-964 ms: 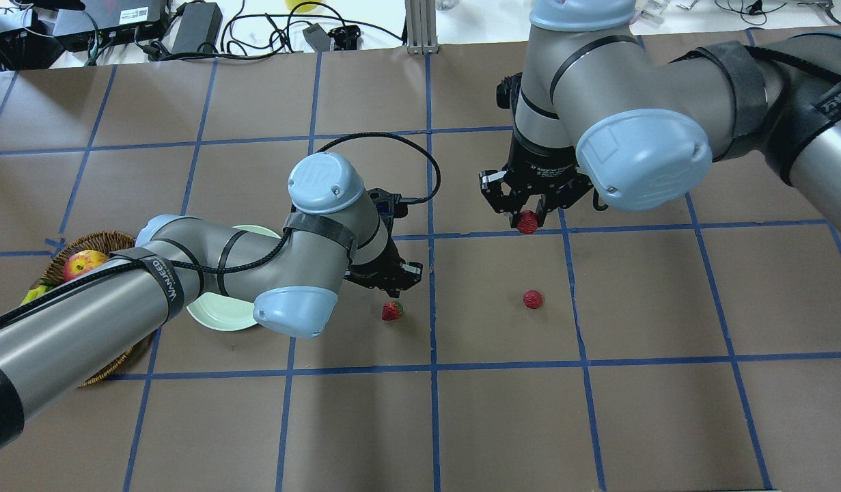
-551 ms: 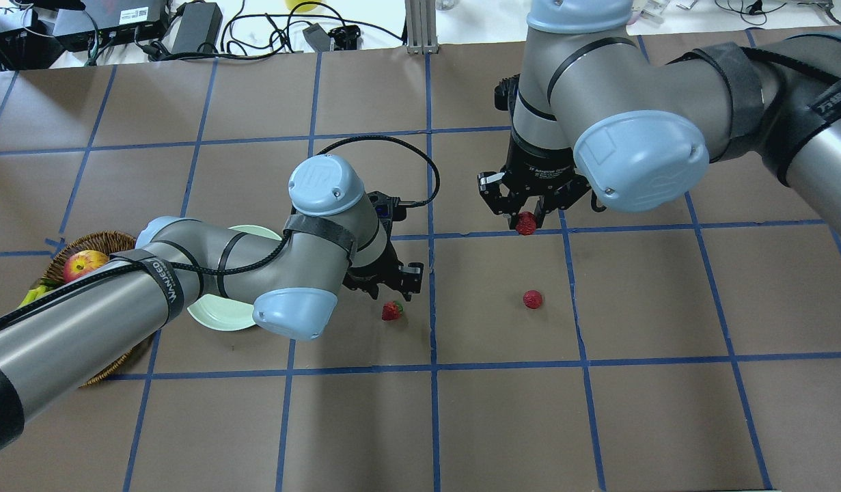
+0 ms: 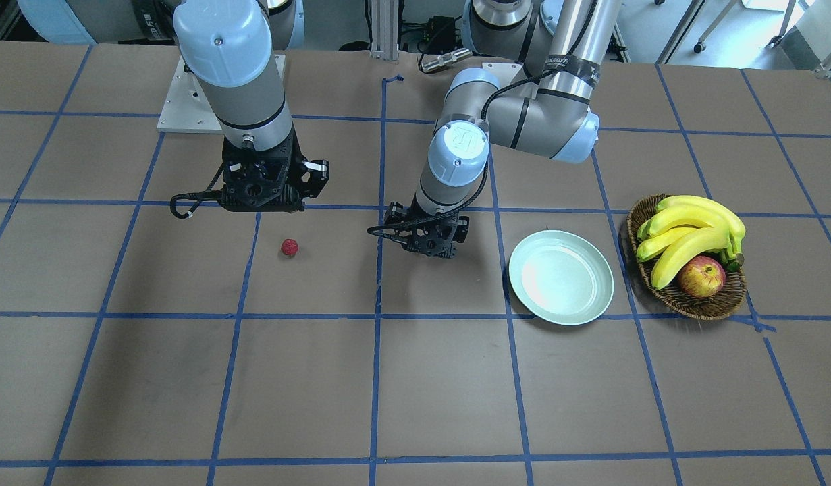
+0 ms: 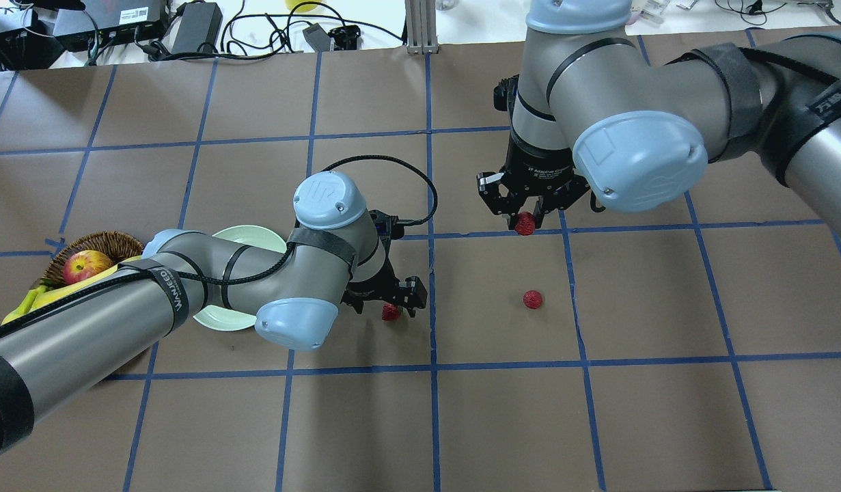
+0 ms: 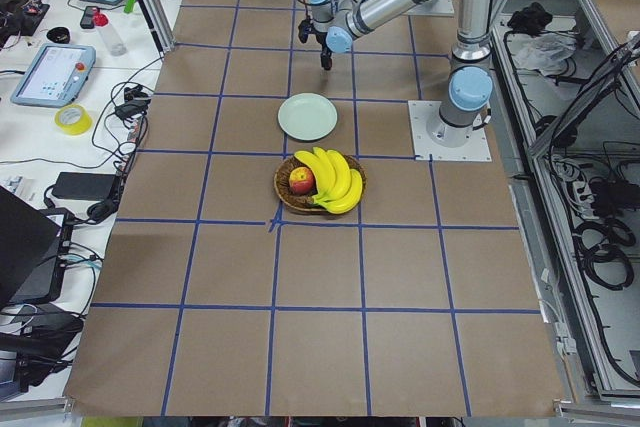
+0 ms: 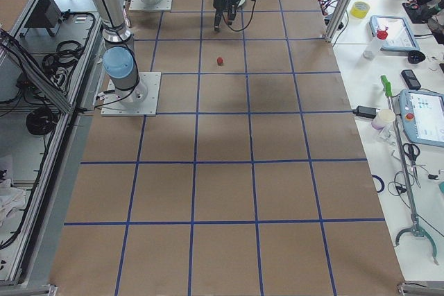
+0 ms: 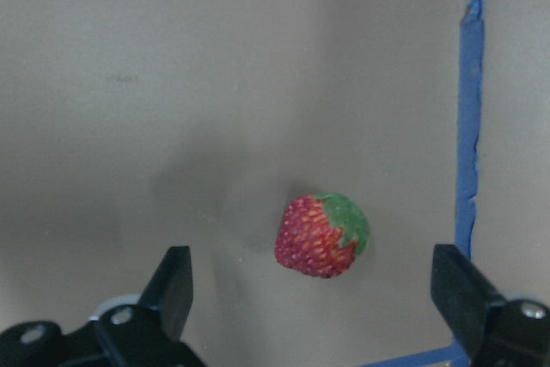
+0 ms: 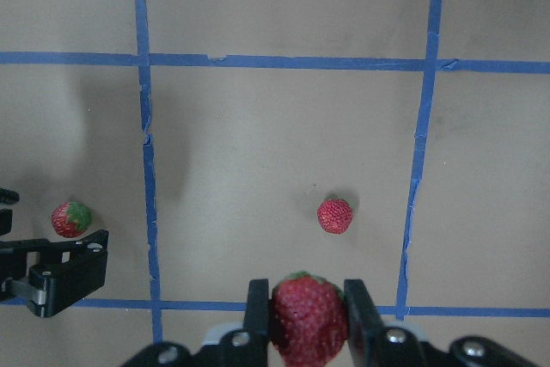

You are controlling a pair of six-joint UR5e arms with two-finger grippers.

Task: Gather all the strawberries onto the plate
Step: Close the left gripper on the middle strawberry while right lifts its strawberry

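Observation:
My right gripper [image 4: 526, 220] is shut on one strawberry [image 8: 309, 315] and holds it above the table. A second strawberry [image 4: 532, 299] lies loose on the brown table just nearer than it, also in the front view [image 3: 289, 247]. My left gripper [image 4: 387, 306] is open and low, its fingers [image 7: 176, 277] on either side of the third strawberry [image 7: 321, 235], which lies on the table. The pale mint plate [image 3: 561, 277] is empty; it sits to the left of my left gripper, partly hidden under the left arm in the overhead view [image 4: 222, 318].
A brown wicker basket [image 3: 688, 304] with bananas and a red-yellow apple [image 3: 701, 277] stands beside the plate at the table's left end. Cables and power bricks [image 4: 195, 27] lie beyond the far edge. Blue tape lines grid the table.
My left gripper has moved toward and down over the near strawberry and now straddles it. My right gripper has stayed nearly still with its strawberry.

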